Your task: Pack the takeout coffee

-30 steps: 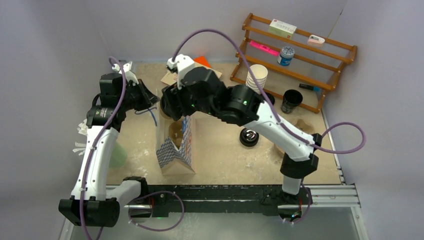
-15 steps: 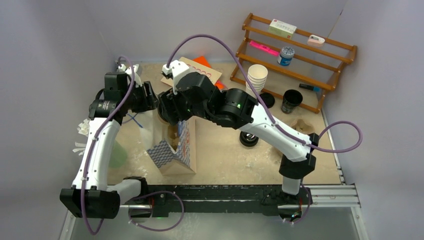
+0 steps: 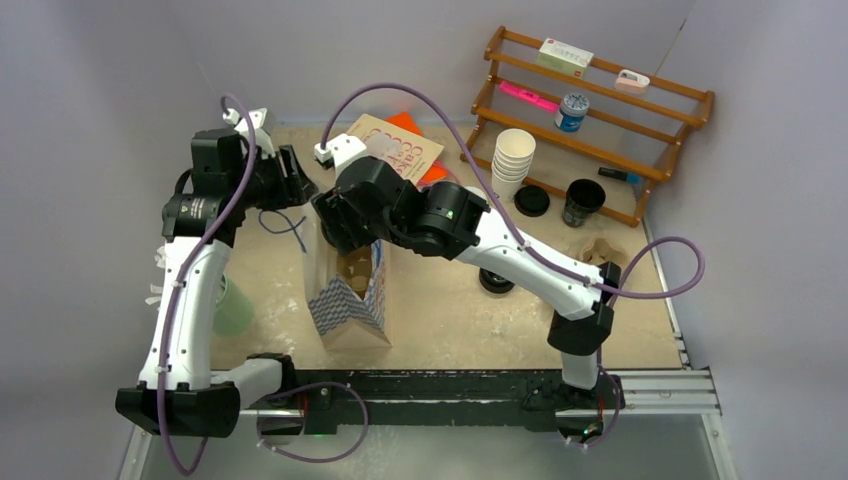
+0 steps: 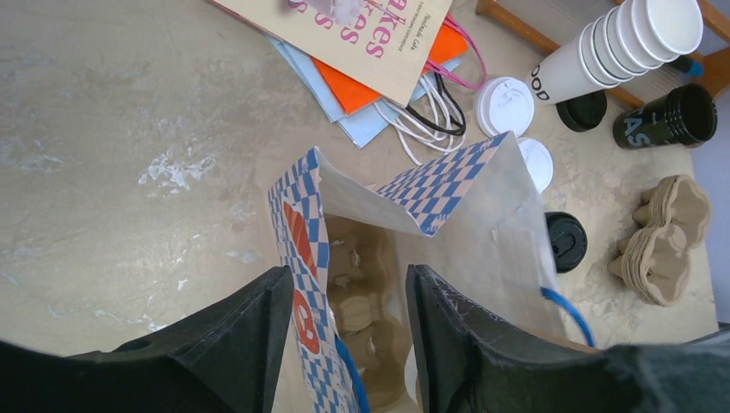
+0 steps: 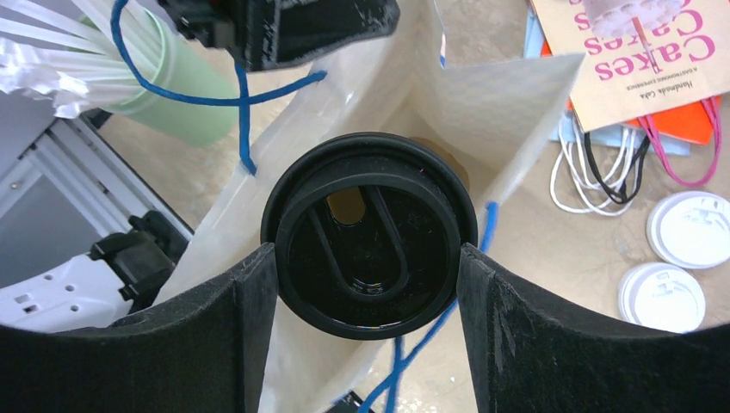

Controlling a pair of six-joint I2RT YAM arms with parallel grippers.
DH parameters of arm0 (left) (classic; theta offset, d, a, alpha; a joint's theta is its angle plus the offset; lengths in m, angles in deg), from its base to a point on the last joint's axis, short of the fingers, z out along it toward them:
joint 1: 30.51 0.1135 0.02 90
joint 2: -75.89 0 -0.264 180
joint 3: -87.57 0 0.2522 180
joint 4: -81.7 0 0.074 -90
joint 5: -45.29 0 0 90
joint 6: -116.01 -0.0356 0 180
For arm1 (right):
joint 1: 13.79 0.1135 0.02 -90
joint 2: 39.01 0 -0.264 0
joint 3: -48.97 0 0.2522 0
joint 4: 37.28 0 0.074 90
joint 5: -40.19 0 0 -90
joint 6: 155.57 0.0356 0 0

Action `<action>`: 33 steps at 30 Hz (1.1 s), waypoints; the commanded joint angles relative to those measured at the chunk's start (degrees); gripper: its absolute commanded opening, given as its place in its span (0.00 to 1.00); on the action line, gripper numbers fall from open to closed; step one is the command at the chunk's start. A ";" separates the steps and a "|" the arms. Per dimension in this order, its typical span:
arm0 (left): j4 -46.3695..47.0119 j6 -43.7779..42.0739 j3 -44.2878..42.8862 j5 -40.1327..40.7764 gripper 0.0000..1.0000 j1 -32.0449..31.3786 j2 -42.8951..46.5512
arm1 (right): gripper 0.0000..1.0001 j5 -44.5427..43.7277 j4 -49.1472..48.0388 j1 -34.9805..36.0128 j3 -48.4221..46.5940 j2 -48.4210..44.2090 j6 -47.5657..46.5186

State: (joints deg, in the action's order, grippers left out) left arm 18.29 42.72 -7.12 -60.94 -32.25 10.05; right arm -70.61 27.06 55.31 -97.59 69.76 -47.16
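Snugly, right pincer (image 5: 368, 258) around black-lidded cup (image 5: 368, 232).

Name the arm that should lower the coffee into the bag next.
Right. The right claw grips the black-lidded cup directly above the open paper bag; the left claw stands open at the bag's rim, holding no cup.

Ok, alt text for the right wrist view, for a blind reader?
The right gripper holds a black-lidded coffee cup over the open paper bag. Around the bag are a flat Cakes-printed bag, two white lids and a green cup.
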 commanded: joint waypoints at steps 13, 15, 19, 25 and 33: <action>-3.01 -3.88 1.30 4.29 0.57 -4.28 -5.45 | 0.50 -2.58 -0.76 0.42 2.16 -0.91 0.13; -2.78 -3.96 1.87 4.74 0.53 -4.32 -5.73 | 0.50 -2.59 -0.54 0.41 2.40 -0.47 0.05; -2.69 -3.35 1.95 5.81 0.24 -4.39 -5.06 | 0.50 -2.77 0.89 0.29 1.29 1.43 -0.03; -0.66 0.59 4.01 3.52 0.00 -4.50 -0.13 | 0.48 -2.42 0.53 0.33 -8.10 5.24 -1.55; 2.15 10.14 6.94 2.16 0.00 -4.50 3.03 | 0.46 1.64 -0.07 0.40 -8.39 7.46 -0.02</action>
State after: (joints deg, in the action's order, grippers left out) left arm 16.13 45.85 -1.57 -56.67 -36.56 11.49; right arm -70.21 27.57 55.31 -104.73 77.52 -47.66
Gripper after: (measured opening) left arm 0.025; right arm 0.717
